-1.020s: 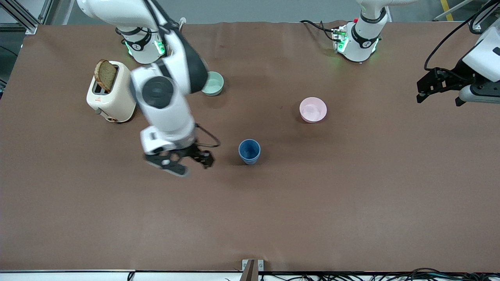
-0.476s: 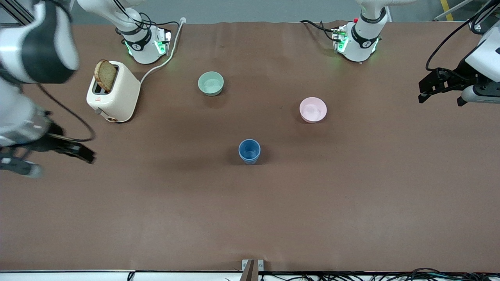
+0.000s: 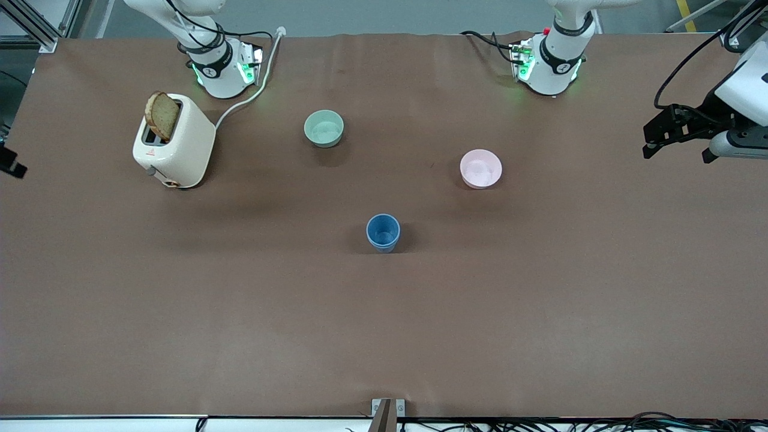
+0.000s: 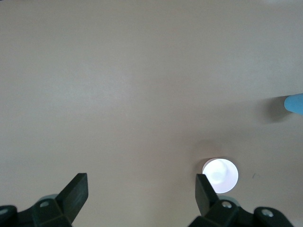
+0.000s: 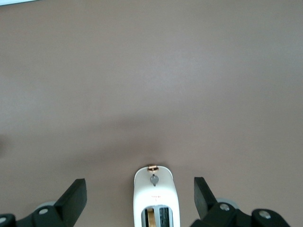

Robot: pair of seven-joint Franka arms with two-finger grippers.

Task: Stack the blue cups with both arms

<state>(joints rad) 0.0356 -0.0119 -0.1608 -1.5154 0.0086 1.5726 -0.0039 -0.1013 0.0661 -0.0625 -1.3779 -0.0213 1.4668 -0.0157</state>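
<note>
I am looking at the blue cups (image 3: 383,232) standing upright as a single stack near the middle of the table (image 3: 384,336), nearer the front camera than the pink bowl (image 3: 480,168) and the pale green bowl (image 3: 324,128); only one rim shows from above, so I am judging that one tumbler is sitting inside the other and the stacking is done. I am holding the left gripper (image 4: 140,191) high over the left arm's end of the table, fingers spread wide and empty, its wrist view taking in the pink bowl and a sliver of the blue cups at the edge. I am keeping the right gripper (image 5: 139,195) up over the right arm's end, fingers equally wide apart with nothing between them, looking down on the cream toaster (image 3: 174,141) with its slice of bread (image 3: 162,115). I am parking both arms out wide, I think, so the stack sits undisturbed and plainly visible.
</note>
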